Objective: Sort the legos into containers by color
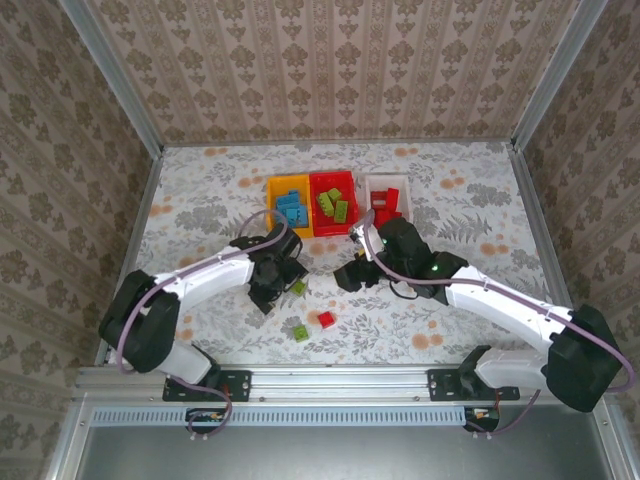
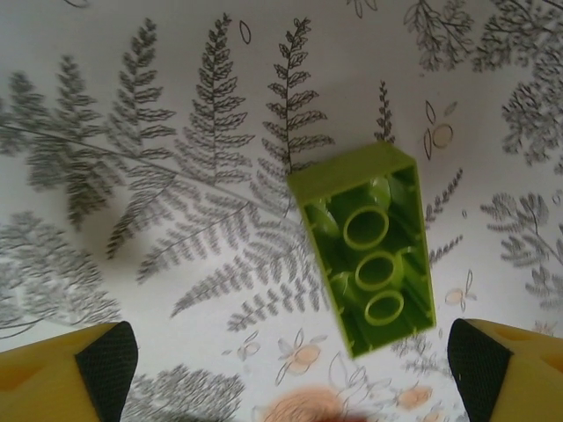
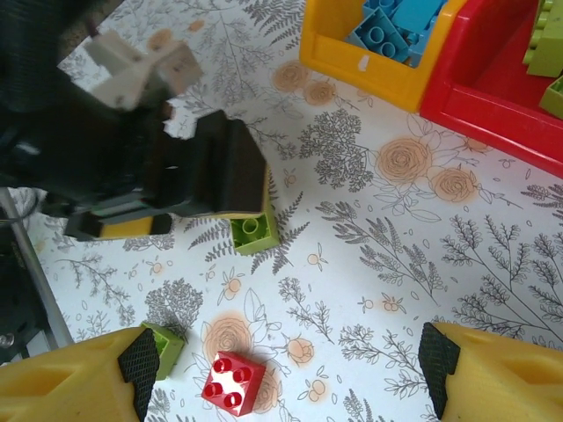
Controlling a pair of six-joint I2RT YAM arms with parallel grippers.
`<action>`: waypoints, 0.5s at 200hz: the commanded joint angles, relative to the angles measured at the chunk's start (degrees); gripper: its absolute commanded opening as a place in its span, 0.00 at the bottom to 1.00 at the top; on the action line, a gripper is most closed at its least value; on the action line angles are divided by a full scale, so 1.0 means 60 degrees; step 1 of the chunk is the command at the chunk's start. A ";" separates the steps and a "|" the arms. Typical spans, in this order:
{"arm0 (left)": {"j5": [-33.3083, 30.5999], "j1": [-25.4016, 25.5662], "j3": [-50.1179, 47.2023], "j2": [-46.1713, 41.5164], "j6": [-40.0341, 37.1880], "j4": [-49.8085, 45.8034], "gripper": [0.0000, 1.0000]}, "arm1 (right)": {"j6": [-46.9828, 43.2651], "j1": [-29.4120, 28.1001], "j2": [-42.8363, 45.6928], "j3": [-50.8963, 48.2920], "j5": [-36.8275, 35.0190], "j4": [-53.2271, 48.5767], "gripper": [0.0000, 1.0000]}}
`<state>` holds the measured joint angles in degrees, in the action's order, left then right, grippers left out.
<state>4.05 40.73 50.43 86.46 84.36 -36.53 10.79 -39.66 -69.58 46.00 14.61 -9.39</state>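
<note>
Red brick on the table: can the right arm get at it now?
Probably yes. The red brick lies on bare table close to the open right gripper, nothing over it; a green brick sits close beside it, and the left gripper is about as near as the right.

Left hand [image 2: 290,374] facing down, fingers spread wide, nothing gripped; right hand [image 3: 286,374] likewise wide, empty.

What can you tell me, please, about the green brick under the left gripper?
The green brick is a long, glossy lime plastic piece lying upside down, its hollow underside with three round tubes facing up. It rests flat on the fern-printed table, slightly angled, just ahead of the pads of the open left gripper, touching neither.
</note>
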 commanded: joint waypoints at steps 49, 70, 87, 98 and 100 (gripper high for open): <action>-0.0102 -0.0155 0.0495 0.1266 0.1088 0.0925 0.79 | 0.0074 -0.0037 0.0204 -0.0199 0.0736 0.0003 0.81; -0.0047 -0.0183 0.0749 0.1703 0.0822 0.0923 0.69 | 0.0179 -0.0040 0.0171 -0.0224 0.0849 0.0065 0.81; 0.0001 -0.0191 0.0793 0.1821 0.0674 0.0933 0.58 | 0.0194 -0.0040 0.0178 -0.0225 0.0850 0.0085 0.81; 0.0001 -0.0184 0.0737 0.1797 0.0639 0.0959 0.54 | 0.0205 -0.0040 0.0186 -0.0225 0.0827 0.0084 0.81; -0.0005 -0.0182 0.0721 0.1782 0.0635 0.0961 0.52 | 0.0208 -0.0040 0.0193 -0.0225 0.0823 0.0085 0.81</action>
<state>4.56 40.03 54.35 95.53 88.88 -34.17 10.90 -39.66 -69.06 45.23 18.13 -9.34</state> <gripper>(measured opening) 0.572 0.808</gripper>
